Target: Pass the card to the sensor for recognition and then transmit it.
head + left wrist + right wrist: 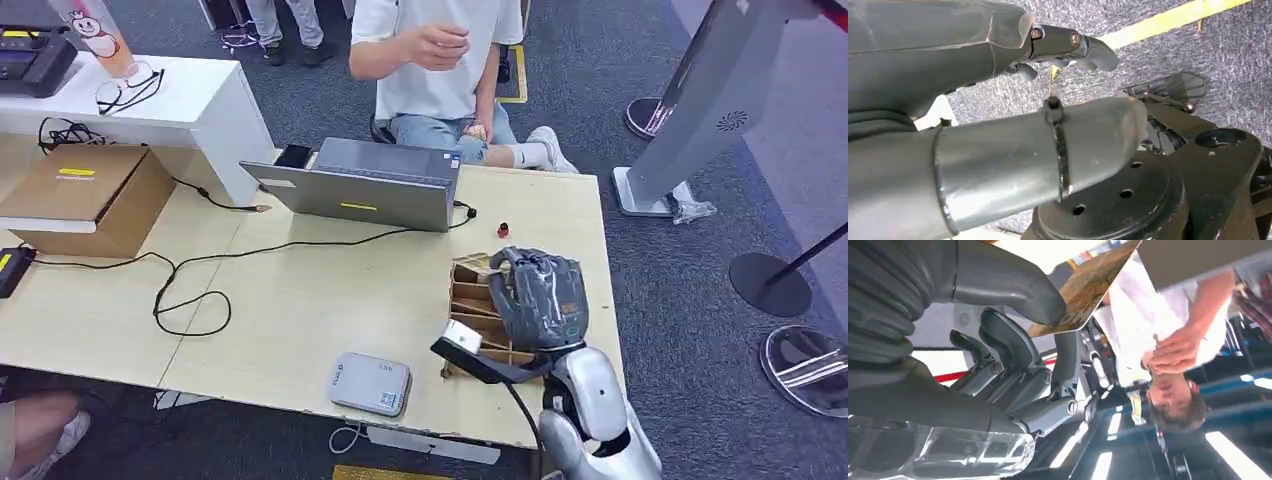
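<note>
Right hand [540, 298] over the cardboard card rack [470, 300] near the table's right edge, thumb and fingers pinching a card [1083, 292], seen in the right wrist view. Card sensor [371, 384], the flat grey box, lying to the hand's left near the front edge of the table [300, 300], a little apart. Card's long side sticking out past the thumb. Right hand much nearer the sensor. Left hand [1013, 100] hanging low over carpet, holding nothing, fingers apart.

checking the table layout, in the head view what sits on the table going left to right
cardboard box → black cable → laptop → card reader → right hand over the card rack
</note>
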Motion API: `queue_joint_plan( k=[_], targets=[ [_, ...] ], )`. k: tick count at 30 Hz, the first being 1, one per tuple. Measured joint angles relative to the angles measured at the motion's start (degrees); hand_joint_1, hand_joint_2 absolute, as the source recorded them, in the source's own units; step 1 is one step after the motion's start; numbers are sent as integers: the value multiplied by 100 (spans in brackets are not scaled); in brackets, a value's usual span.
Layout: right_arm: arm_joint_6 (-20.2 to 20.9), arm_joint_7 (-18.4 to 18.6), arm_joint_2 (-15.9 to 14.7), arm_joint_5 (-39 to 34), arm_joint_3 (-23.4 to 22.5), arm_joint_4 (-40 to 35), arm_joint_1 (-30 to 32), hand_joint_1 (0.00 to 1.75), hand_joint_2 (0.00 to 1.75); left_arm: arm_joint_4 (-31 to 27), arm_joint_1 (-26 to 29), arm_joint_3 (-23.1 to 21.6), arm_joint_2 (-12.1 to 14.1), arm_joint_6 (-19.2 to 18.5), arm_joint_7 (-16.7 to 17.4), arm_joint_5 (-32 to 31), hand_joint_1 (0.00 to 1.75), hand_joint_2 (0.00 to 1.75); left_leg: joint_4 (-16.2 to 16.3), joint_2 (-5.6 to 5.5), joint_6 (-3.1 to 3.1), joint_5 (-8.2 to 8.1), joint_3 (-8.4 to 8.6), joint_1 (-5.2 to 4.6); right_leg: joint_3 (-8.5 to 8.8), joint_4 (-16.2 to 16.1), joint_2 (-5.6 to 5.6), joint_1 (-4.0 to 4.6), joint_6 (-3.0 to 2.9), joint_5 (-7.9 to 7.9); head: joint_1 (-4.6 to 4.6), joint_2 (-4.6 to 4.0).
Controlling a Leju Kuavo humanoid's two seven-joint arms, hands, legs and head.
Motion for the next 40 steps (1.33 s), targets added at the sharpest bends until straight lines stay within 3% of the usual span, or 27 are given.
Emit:
queue_joint_plan(
  k=[17, 28, 39, 40],
  targets=[
    [-1517, -714, 317, -911, -68, 424, -265, 175, 175, 763, -114, -188, 352, 562, 59, 0, 0, 0, 0, 0, -1, 2, 0, 1, 0, 1, 1, 0, -3, 2, -2, 0],
    [-1551, -675, 522, -1007, -70, 1010, -678, 175, 175, 1379, -249, -424, 630, 866, 151, -2, 0, 0, 0, 0, 1, 6, 0, 1, 0, 1, 1, 0, -2, 9, 0, 0],
    [-1584, -675, 605, -1023, -70, 1281, -754, 175, 175, 1644, -302, -516, 761, 933, 179, -2, 0, 0, 0, 0, 0, 6, 0, 1, 0, 1, 1, 0, -2, 9, 0, 0],
    [-1584, -677, 610, -1025, -68, 1290, -758, 133, 175, 1655, -302, -518, 761, 940, 186, -2, 0, 0, 0, 0, 0, 6, 0, 1, 0, 1, 1, 0, -2, 9, -2, 0]
  ],
)
